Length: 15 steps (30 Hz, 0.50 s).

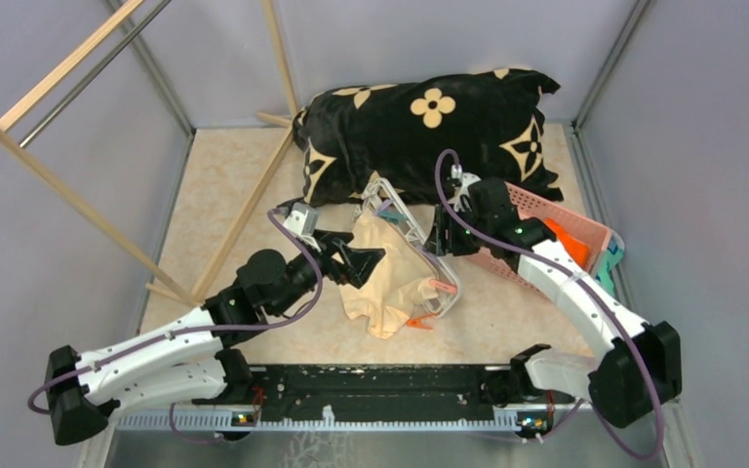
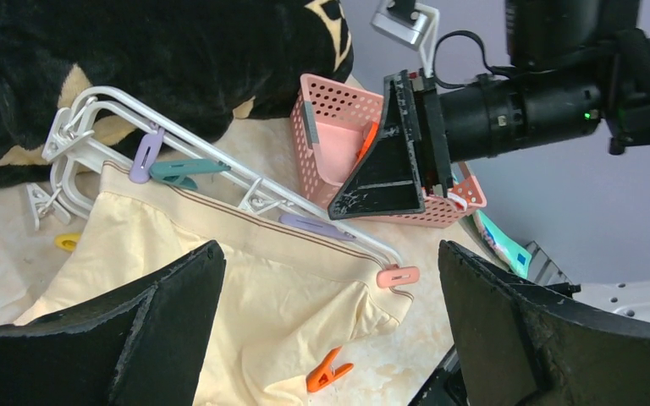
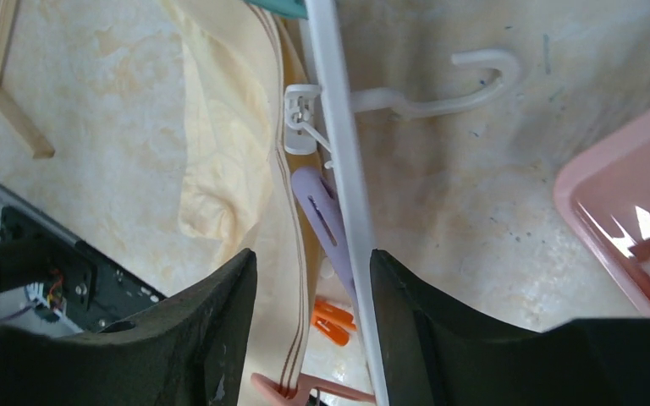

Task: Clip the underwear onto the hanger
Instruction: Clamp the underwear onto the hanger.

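Observation:
The cream underwear (image 1: 395, 278) lies on the floor, partly over the white hanger (image 1: 405, 219). Its striped waistband (image 2: 245, 228) runs along the hanger bar (image 2: 220, 173). A pink clip (image 2: 398, 276) bites the waistband's corner, and a lilac clip (image 2: 313, 227) lies on the band. Purple (image 2: 144, 156) and teal (image 2: 186, 167) clips sit further up the frame. My left gripper (image 2: 330, 254) hangs wide open over the fabric, holding nothing. My right gripper (image 3: 313, 258) straddles the bar (image 3: 338, 152), the lilac clip and the waistband (image 3: 292, 279), jaws apart, with the right finger against the bar.
A loose orange clip (image 2: 328, 370) lies by the underwear's leg. The pink basket (image 1: 585, 234) stands partly under the right arm. A black flowered cushion (image 1: 429, 122) fills the back, and the wooden rack (image 1: 78, 205) leans at the left. The hanger's hook (image 3: 474, 85) points toward the basket.

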Available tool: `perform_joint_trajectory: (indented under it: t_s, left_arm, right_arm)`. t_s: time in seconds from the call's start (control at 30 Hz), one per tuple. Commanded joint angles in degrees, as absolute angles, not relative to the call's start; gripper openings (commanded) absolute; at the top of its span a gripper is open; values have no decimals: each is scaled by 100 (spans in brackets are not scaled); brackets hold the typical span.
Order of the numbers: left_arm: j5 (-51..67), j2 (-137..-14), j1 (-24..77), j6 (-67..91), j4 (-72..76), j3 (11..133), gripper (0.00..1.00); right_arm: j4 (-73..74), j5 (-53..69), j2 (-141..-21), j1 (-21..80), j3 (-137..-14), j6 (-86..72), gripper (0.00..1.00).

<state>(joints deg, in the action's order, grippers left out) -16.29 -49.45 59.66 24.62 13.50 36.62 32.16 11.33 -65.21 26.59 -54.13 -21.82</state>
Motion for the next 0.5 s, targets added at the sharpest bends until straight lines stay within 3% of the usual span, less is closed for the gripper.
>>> perform_joint_trajectory:
  t_s: [0.0, 0.47]
  left_arm:
    - [-1585, -4751, 5941, 2484, 1021, 3826, 100]
    - [-1511, -4712, 5941, 2370, 876, 3944, 100]
  right_arm:
    - [2729, 2454, -6767, 2472, -5592, -1534, 52]
    - [2850, 1883, -7508, 2312, -5600, -1064, 38]
